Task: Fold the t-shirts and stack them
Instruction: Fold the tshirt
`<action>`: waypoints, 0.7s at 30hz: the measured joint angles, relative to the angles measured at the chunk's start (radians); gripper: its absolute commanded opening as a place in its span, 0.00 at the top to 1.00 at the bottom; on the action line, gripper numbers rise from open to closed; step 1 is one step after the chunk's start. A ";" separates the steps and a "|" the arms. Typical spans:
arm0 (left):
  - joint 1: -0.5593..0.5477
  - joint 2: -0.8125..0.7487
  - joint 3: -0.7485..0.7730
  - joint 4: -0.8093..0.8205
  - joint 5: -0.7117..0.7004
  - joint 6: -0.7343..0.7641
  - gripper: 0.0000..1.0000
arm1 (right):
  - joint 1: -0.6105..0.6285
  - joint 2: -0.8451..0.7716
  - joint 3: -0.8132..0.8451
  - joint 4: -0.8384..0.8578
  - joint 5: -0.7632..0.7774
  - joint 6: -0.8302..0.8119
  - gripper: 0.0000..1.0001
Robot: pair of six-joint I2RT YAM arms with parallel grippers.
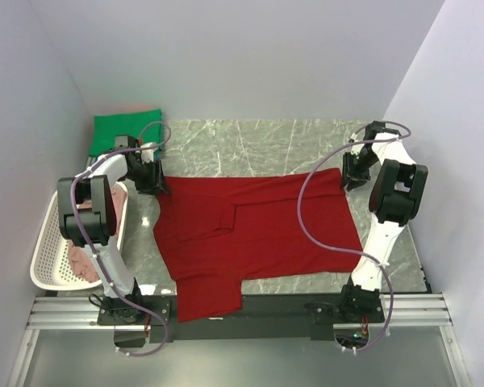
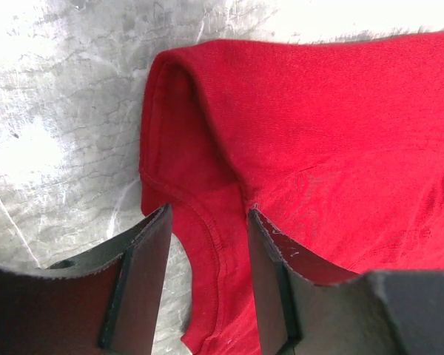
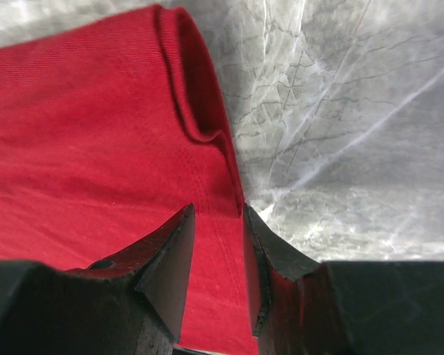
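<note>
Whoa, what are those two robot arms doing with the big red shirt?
They are getting ready to fold it. The dark red t-shirt lies spread on the table. The jaws of the left arm and the right arm each stand open around a far corner of it. A green t-shirt lies at the far left, and a pink one sits in the white basket.

- White plastic lattice basket (image 1: 42,260) stands at the table's left edge.
- Grey marble-patterned tabletop (image 1: 258,143), white veining.
- Silver metal rails (image 1: 423,310) along the near edge.
- Pale walls (image 1: 250,56) on three sides.
</note>
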 measured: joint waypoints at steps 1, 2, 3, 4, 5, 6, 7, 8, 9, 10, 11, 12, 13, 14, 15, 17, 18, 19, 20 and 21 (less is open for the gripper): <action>0.000 0.000 0.000 0.000 0.000 0.000 0.49 | 0.000 0.008 -0.002 -0.002 0.000 0.002 0.61; 0.000 0.000 0.000 -0.001 0.000 0.000 0.49 | 0.000 0.015 -0.002 -0.002 0.000 0.003 0.61; 0.000 0.000 0.000 0.000 0.000 0.000 0.49 | 0.000 0.023 -0.003 -0.002 0.000 0.004 0.62; 0.000 0.001 0.000 0.000 0.000 0.000 0.49 | 0.000 0.027 -0.003 -0.002 0.000 0.004 0.63; 0.000 0.003 0.000 0.000 0.000 0.000 0.49 | 0.000 0.031 -0.005 -0.002 0.000 0.004 0.64; 0.000 0.006 0.000 0.000 0.001 0.000 0.49 | 0.000 0.034 -0.006 -0.003 0.000 0.005 0.68; 0.000 0.008 0.000 0.000 0.000 0.000 0.49 | 0.000 0.035 -0.006 -0.005 -0.002 0.007 0.69; 0.000 0.012 0.000 0.000 0.001 0.000 0.49 | 0.000 0.035 -0.006 -0.006 -0.002 0.009 0.71; 0.000 0.014 0.000 0.000 0.001 0.000 0.49 | 0.000 0.035 -0.006 -0.006 -0.003 0.011 0.72; 0.000 0.019 0.000 0.000 0.001 0.000 0.49 | 0.000 0.035 -0.006 -0.008 -0.003 0.011 0.74; 0.000 0.023 0.000 0.000 0.001 0.000 0.49 | 0.000 0.035 -0.006 -0.009 -0.004 0.011 0.77; 0.000 0.025 0.000 0.000 0.001 0.000 0.49 | 0.000 0.035 -0.006 -0.010 -0.004 0.011 0.78; 0.000 0.029 0.000 0.000 0.001 0.000 0.49 | 0.000 0.035 -0.006 -0.011 -0.005 0.011 0.80; 0.000 0.031 0.000 0.000 0.001 0.000 0.49 | 0.000 0.035 -0.006 -0.013 -0.005 0.011 0.82; 0.000 0.032 0.000 0.000 0.001 0.000 0.50 | 0.000 0.035 -0.006 -0.016 -0.005 0.011 0.88; 0.000 0.036 0.000 0.000 0.000 0.000 0.50 | 0.000 0.035 -0.006 -0.020 -0.005 0.010 0.94; 0.000 0.037 0.000 0.000 0.000 0.000 0.50 | 0.000 0.035 -0.006 -0.023 -0.005 0.010 1.00; 0.000 0.037 0.000 0.000 -0.001 0.000 0.50 | 0.000 0.035 -0.006 -0.027 -0.005 0.010 1.00; 0.000 0.037 0.000 0.000 -0.002 0.000 0.50 | 0.000 0.035 -0.006 -0.032 -0.005 0.010 1.00; 0.000 0.037 0.000 0.000 -0.003 0.000 0.51 | 0.000 0.034 -0.006 -0.037 -0.005 0.010 1.00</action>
